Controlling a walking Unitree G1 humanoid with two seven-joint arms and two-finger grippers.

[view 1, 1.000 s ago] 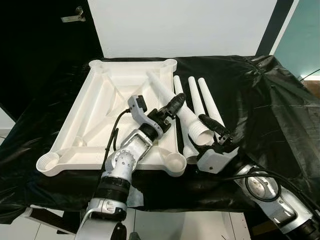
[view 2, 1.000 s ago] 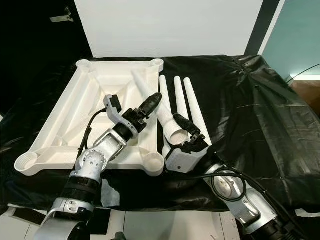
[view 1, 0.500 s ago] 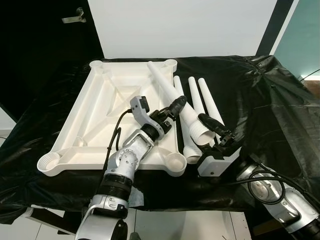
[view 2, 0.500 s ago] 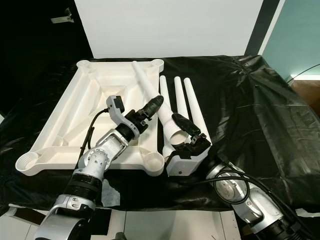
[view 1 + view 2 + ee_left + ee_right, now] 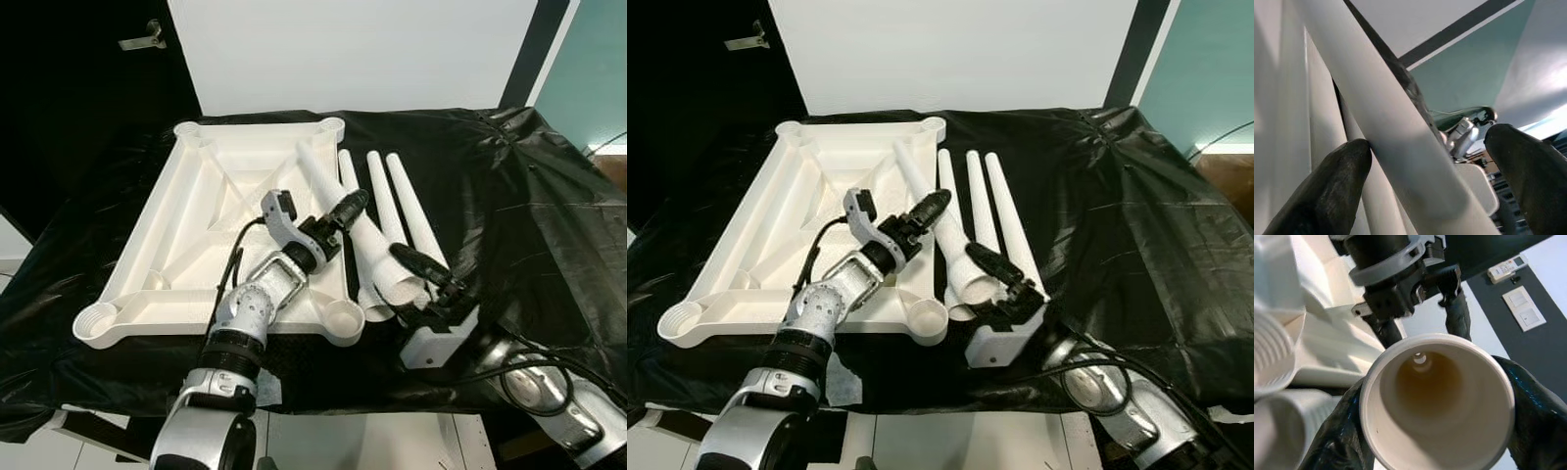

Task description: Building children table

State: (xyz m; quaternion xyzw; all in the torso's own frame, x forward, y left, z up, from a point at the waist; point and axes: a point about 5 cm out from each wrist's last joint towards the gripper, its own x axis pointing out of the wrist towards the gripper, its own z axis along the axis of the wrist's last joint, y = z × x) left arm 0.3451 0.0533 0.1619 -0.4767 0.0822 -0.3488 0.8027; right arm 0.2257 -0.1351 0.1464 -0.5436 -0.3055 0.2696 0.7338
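Note:
The white table top lies upside down on a black-covered surface. One white table leg slants across its right rim. My right gripper is shut on the leg's wide hollow end, a finger pressed on each side of the rim. Halfway along the leg is my left gripper, standing open around it. In the left wrist view one finger touches the leg, while the other finger stands apart from it.
Three loose white legs lie side by side on the black cloth, right of the top. A round socket sits at the top's near right corner, close to the held leg's wide end. A white wall stands behind.
The leg's far tip rose, then came back down, but is still in the air above the top. My right arm has drawn back toward the front right, pulling the wide end nearer.

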